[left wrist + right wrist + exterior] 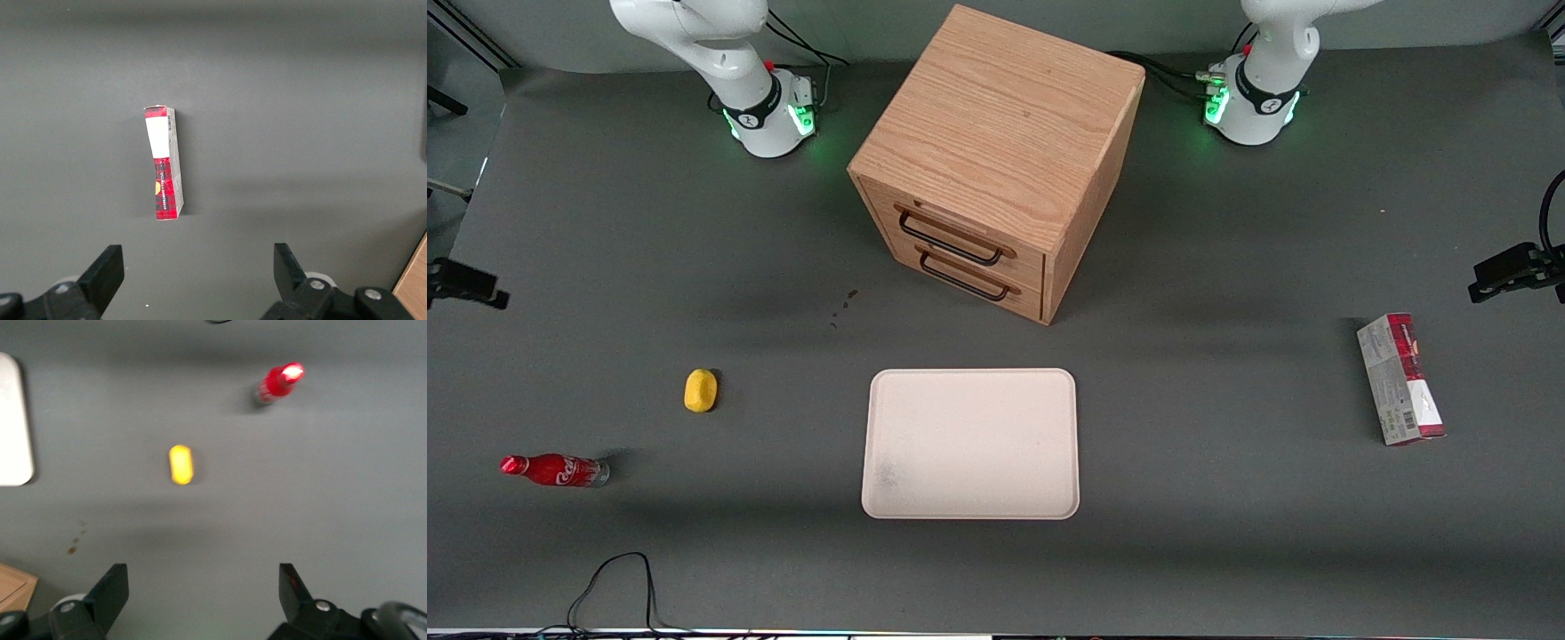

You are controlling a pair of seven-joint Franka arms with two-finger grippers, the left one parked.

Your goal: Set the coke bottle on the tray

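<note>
Nearest the front camera, a black cable (pixel 618 587) loops on the dark grey surface (pixel 1227 551) toward the working arm's end.

Next, the coke bottle (pixel 556 469) lies on its side on the surface at the working arm's end, red cap pointing away from the tray, silvery base toward it. It is well apart from the tray and touches nothing else.

The tray (pixel 971 443) lies flat near the middle of the surface, cream with a low rim and rounded corners, a scuff mark at one near corner. Nothing rests on it.

A small yellow object (pixel 701 390) sits between bottle and tray, slightly farther from the camera than the bottle. A red-and-grey carton (pixel 1401 379) lies toward the parked arm's end.

Farther back, small brown spots (pixel 843 307) mark the surface. The wooden drawer box (pixel 996 160) stands farther from the camera than the tray, both drawers closed, dark handles facing the tray.

The pincer (pixel 203 590) hangs above the surface, released, fingers (pixel 112 590) spread wide and holding nothing. Its wrist camera looks down on the yellow object (pixel 181 465), the bottle (pixel 278 383) and an edge of the tray (pixel 15 420).
</note>
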